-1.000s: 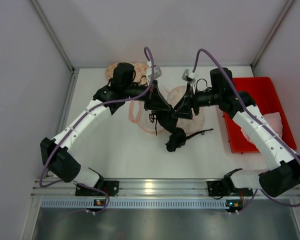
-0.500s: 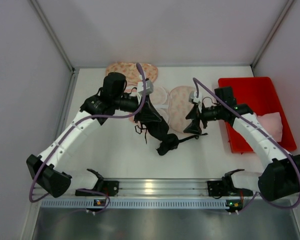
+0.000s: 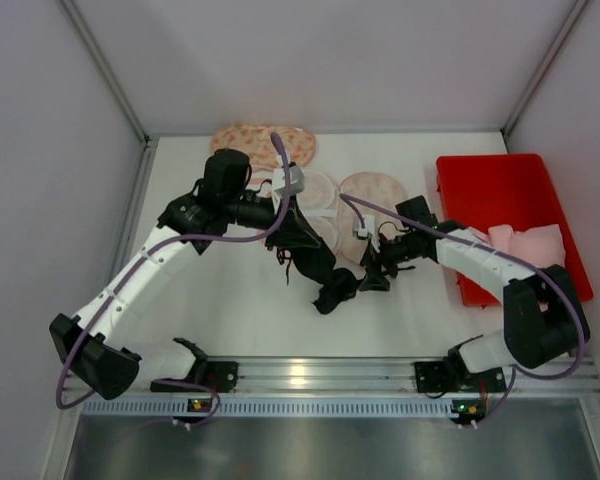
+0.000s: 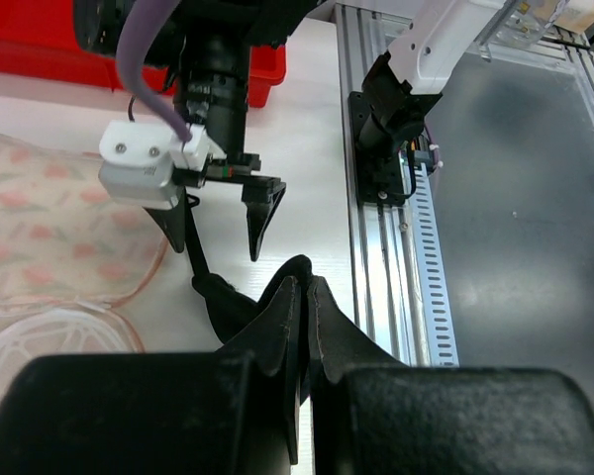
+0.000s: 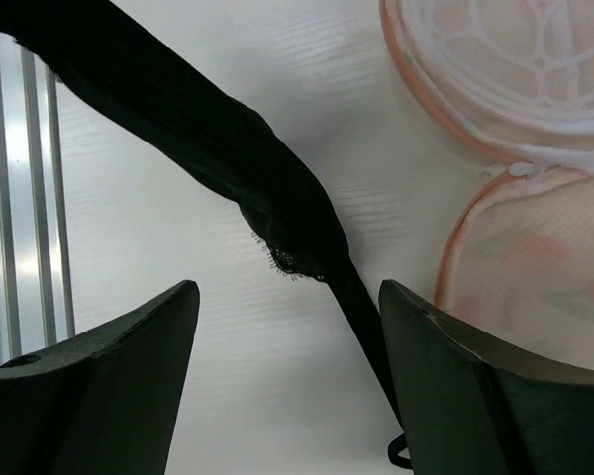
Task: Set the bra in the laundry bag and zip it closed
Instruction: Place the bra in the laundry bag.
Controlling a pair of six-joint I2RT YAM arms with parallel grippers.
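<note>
The black lace bra [image 3: 325, 265] hangs from my left gripper [image 3: 302, 235], which is shut on its upper end; the lower end bunches on the table. In the left wrist view the fingers [image 4: 304, 287] press together on black fabric [image 4: 228, 297]. My right gripper [image 3: 372, 278] stands open low over the table beside the bra's lower end, touching nothing. In the right wrist view the bra's strap [image 5: 267, 188] runs down between the right gripper's spread tips [image 5: 287, 292]. The pink floral laundry bag [image 3: 375, 195] lies open behind the bra, its two round halves side by side [image 5: 520, 247].
A red bin [image 3: 500, 190] at the right holds pink cloth [image 3: 535, 245]. Another floral padded piece [image 3: 265, 142] lies at the back edge. The aluminium rail [image 3: 300, 375] runs along the near edge. The booth's walls close in on both sides.
My right gripper opened, let go of the bra and swung down and left to its lower end. The left arm drew back to the left, still holding the bra.
</note>
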